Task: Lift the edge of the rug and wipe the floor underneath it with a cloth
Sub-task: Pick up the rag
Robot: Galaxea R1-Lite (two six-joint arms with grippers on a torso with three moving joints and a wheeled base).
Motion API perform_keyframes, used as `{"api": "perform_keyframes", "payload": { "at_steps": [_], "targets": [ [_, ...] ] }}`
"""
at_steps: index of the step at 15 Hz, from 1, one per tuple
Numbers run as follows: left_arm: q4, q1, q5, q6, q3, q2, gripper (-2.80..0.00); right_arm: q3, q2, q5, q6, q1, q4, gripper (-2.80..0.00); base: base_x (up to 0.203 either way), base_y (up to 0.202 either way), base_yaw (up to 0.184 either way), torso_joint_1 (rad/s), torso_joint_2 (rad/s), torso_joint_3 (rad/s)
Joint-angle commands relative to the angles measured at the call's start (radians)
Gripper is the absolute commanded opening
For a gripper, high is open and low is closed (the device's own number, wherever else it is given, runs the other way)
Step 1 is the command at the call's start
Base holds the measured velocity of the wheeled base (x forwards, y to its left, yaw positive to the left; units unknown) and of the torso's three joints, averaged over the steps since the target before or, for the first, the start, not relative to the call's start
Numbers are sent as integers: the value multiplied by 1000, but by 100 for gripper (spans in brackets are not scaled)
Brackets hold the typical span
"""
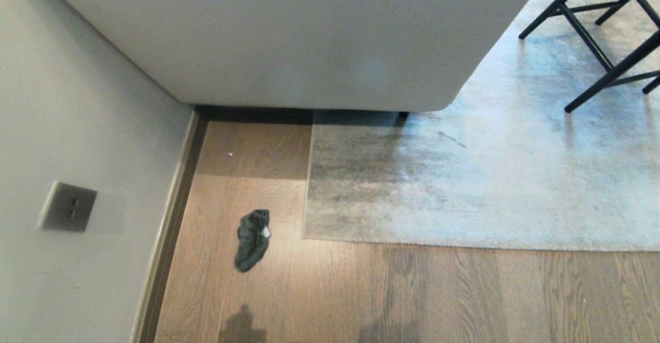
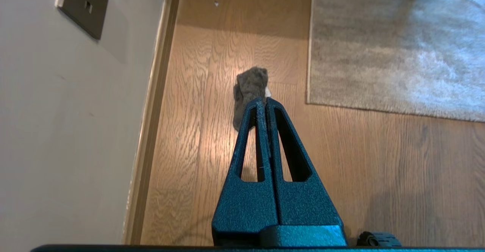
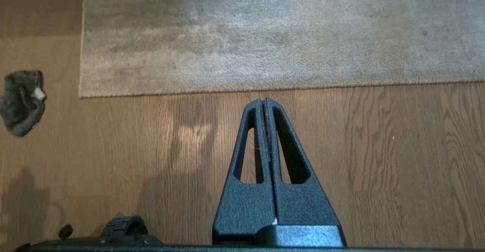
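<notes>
Starting from our own arms, we see both held up over the floor [image 1: 412,291]: the left gripper [image 2: 264,101] with its two fingers pressed together and nothing between them, and the right gripper [image 3: 264,101] the same, tips meeting and empty. Neither arm shows in the head view.

Just beyond the left gripper lies the cloth [image 1: 252,239], crumpled on the bare planks between the skirting strip [image 1: 165,240] and the rug, apart from both. Fetching it looks to us like the first step: we should part the left fingers before coming down, and aim for the raised bunched middle, not the thin end, so the pads take cloth and do not scrape wood.

Ahead of the right gripper runs the rug edge [image 3: 265,87], flat on the floor, its corner [image 1: 306,237] near the cloth. We judge the corner the easiest place to lift, sliding one finger under the hem.

Farther off stand a pale cabinet [image 1: 289,38] on the rug's far part and dark chair legs [image 1: 598,49]; we would lift only the near corner.
</notes>
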Motion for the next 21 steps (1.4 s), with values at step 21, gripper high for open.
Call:
{"api": "perform_keyframes", "payload": {
  "at_steps": [21],
  "targets": [
    [-1,0,-1,-3,0,0,-280,0,0,0,0,0,0,-280,0,0,0,0,3,-197]
  ]
}}
